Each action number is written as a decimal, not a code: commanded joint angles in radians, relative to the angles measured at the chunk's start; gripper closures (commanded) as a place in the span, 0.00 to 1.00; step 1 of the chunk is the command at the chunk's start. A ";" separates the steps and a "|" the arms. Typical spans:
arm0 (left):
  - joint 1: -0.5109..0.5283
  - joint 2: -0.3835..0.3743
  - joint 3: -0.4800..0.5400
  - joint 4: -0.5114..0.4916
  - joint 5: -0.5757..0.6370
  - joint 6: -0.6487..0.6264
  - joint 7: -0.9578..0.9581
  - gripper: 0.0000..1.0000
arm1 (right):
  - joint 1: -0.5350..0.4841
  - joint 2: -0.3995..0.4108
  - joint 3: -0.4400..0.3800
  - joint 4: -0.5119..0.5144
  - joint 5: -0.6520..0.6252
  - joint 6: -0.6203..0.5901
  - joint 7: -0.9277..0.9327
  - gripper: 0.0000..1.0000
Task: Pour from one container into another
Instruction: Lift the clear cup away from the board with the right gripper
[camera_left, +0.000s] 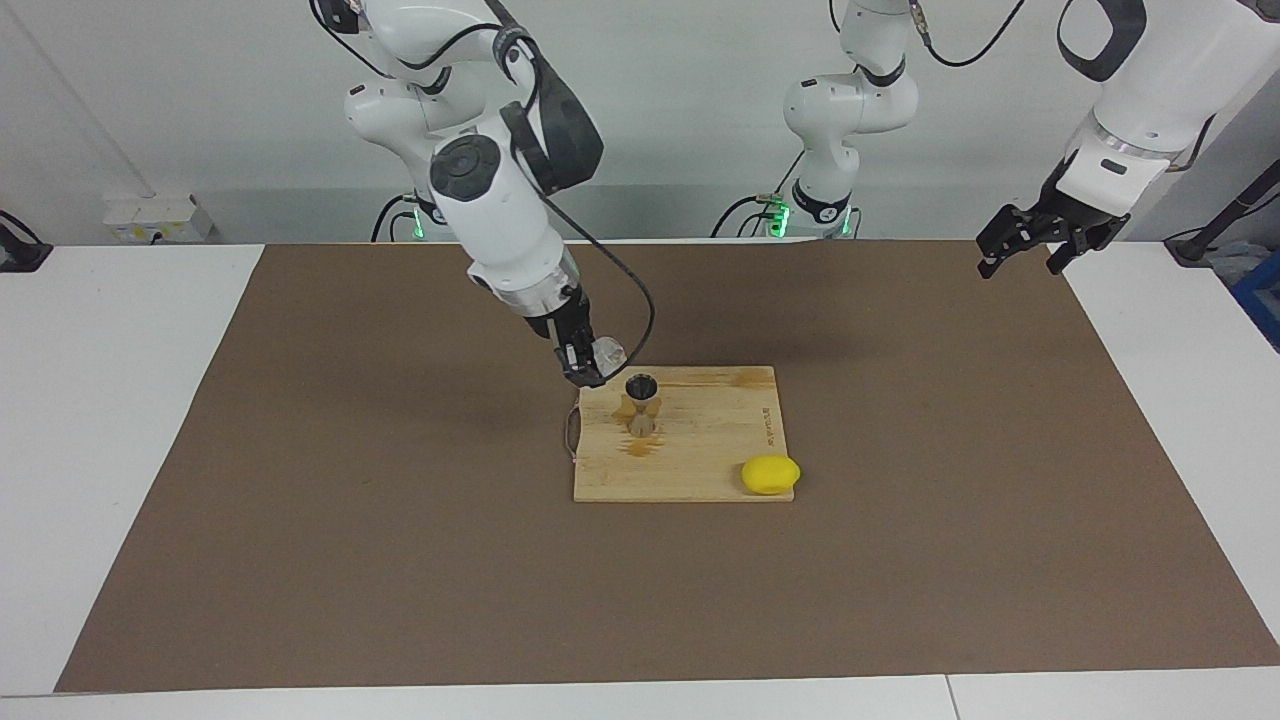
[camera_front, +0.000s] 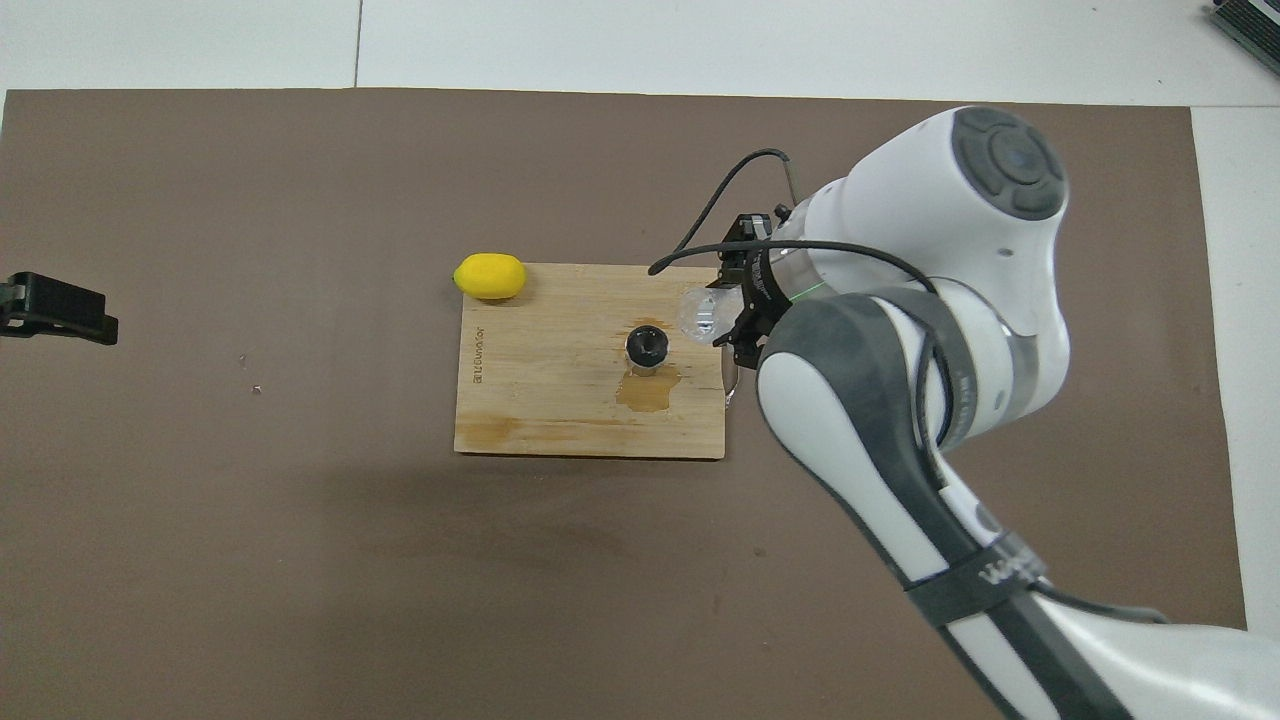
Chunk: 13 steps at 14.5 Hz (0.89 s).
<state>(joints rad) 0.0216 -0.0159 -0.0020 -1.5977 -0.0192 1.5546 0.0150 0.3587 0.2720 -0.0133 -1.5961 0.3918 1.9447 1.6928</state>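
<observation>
Brown mat, bamboo cutting board (camera_left: 700, 470) centred: your right gripper (camera_left: 590, 368) clamps the glass cup (camera_left: 608, 352), tilted beside the jigger (camera_left: 641, 403) (puddle at its base). Left gripper (camera_left: 1040, 240) waits, jaws wide, over the mat's edge.

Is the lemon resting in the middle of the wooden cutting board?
No, the lemon sits at a corner of the wooden cutting board, partly overhanging its edge, while the metal jigger stands near the middle.

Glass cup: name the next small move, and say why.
Probably carry it away from the jigger, off the cutting board to the right. The right gripper holds the glass cup tilted, off the jigger's mouth, and a spill wets the board.
</observation>
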 joint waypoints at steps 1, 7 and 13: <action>0.014 -0.022 -0.015 -0.022 0.019 0.001 -0.006 0.00 | -0.099 -0.016 0.010 -0.019 0.161 -0.026 -0.106 1.00; 0.014 -0.022 -0.015 -0.022 0.019 0.001 -0.006 0.00 | -0.343 -0.050 0.012 -0.130 0.477 -0.023 -0.352 1.00; 0.014 -0.022 -0.015 -0.022 0.019 0.001 -0.006 0.00 | -0.461 -0.002 0.012 -0.197 0.579 -0.098 -0.605 1.00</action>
<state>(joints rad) 0.0216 -0.0159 -0.0023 -1.5977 -0.0192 1.5546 0.0150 -0.0687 0.2668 -0.0163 -1.7546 0.9330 1.8703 1.1930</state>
